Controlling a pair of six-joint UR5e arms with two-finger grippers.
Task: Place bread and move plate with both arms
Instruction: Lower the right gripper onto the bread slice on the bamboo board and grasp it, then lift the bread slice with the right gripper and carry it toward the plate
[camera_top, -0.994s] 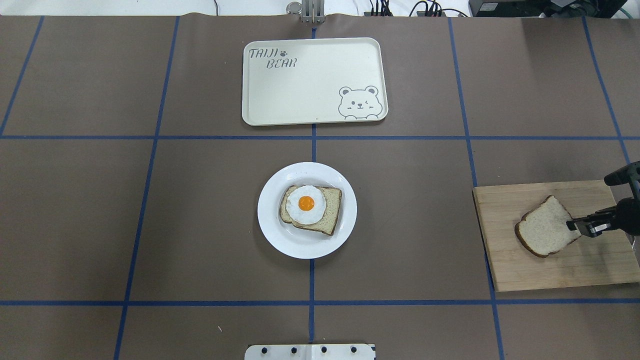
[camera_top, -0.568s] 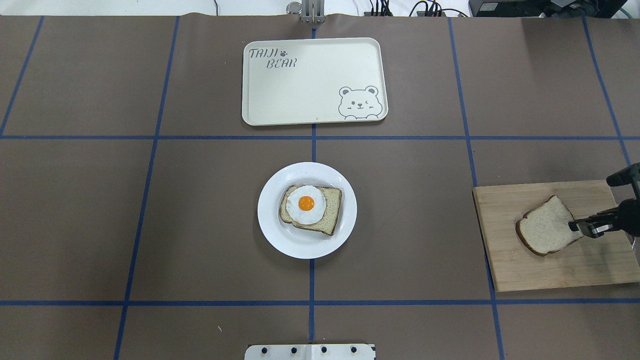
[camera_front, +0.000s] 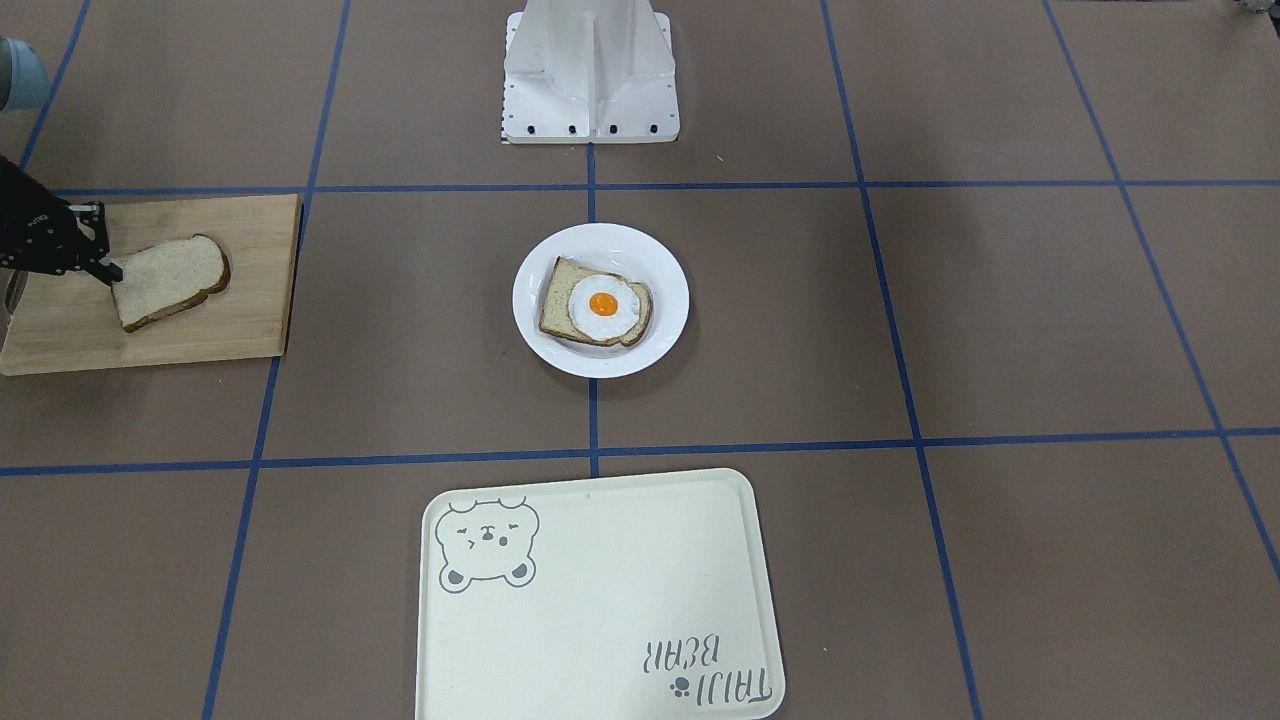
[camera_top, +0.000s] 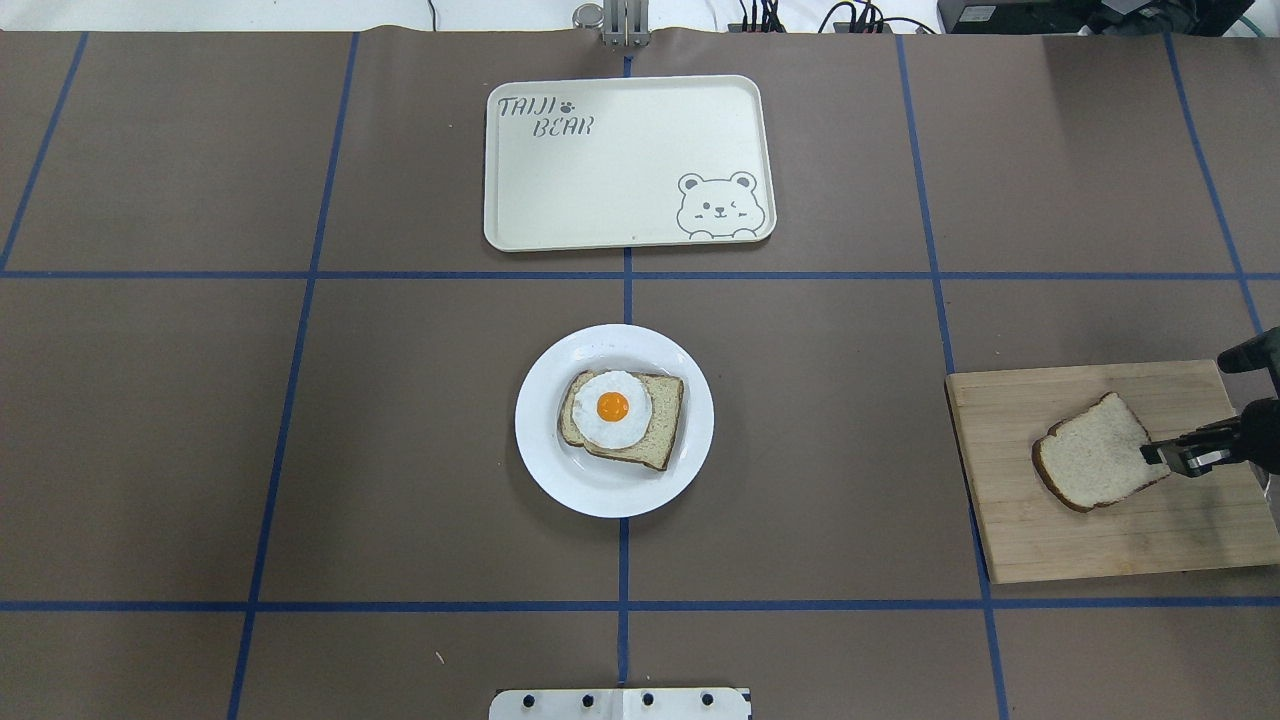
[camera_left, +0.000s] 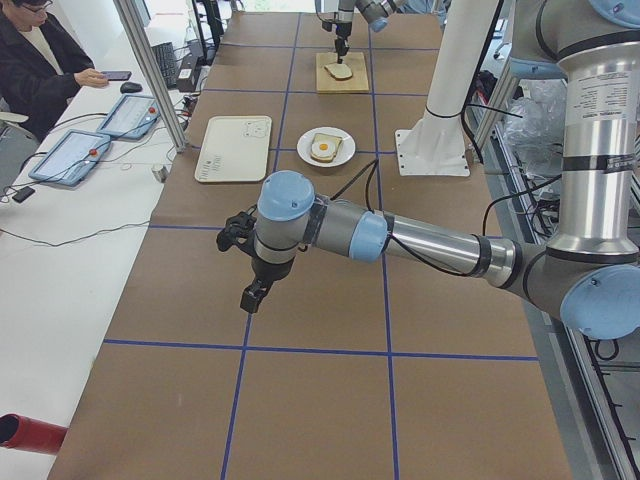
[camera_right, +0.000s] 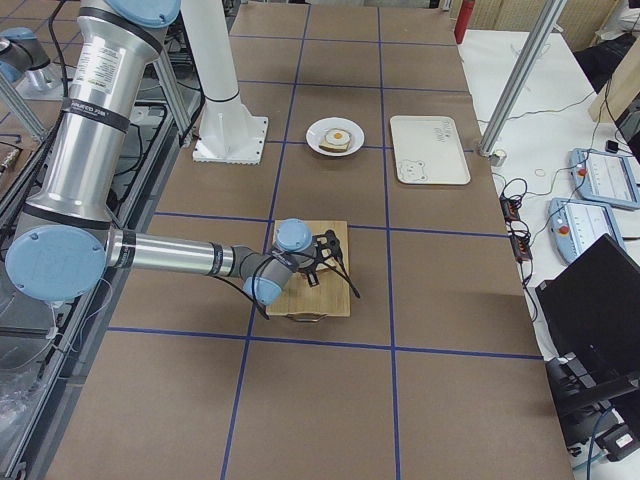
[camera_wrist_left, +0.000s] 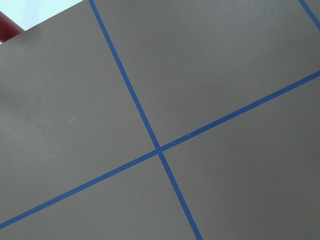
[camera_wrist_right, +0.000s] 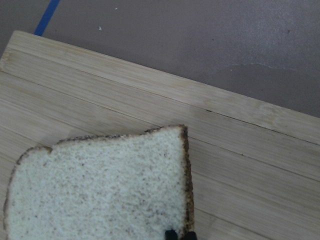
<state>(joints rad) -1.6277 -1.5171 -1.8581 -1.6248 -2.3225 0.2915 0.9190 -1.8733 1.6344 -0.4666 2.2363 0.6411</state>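
Observation:
The plain bread slice (camera_top: 1095, 455) lies over a wooden cutting board (camera_top: 1100, 545) at the table's right side, and it also shows in the front view (camera_front: 165, 280) and the right wrist view (camera_wrist_right: 100, 195). My right gripper (camera_top: 1150, 452) is shut on the slice's straight bottom edge. The white plate (camera_top: 600, 490) sits at the table's centre and holds a second slice topped with a fried egg (camera_top: 612, 407). My left gripper (camera_left: 250, 295) hangs over bare table far to the left, and I cannot tell whether it is open or shut.
A cream tray with a bear drawing (camera_top: 600, 180) lies beyond the plate. The robot's white base (camera_front: 590, 80) stands at the near edge. Blue tape lines cross the brown table cover.
My right gripper has shifted slightly to the right, and the bread slice has moved with it. The plate and tray have not moved.

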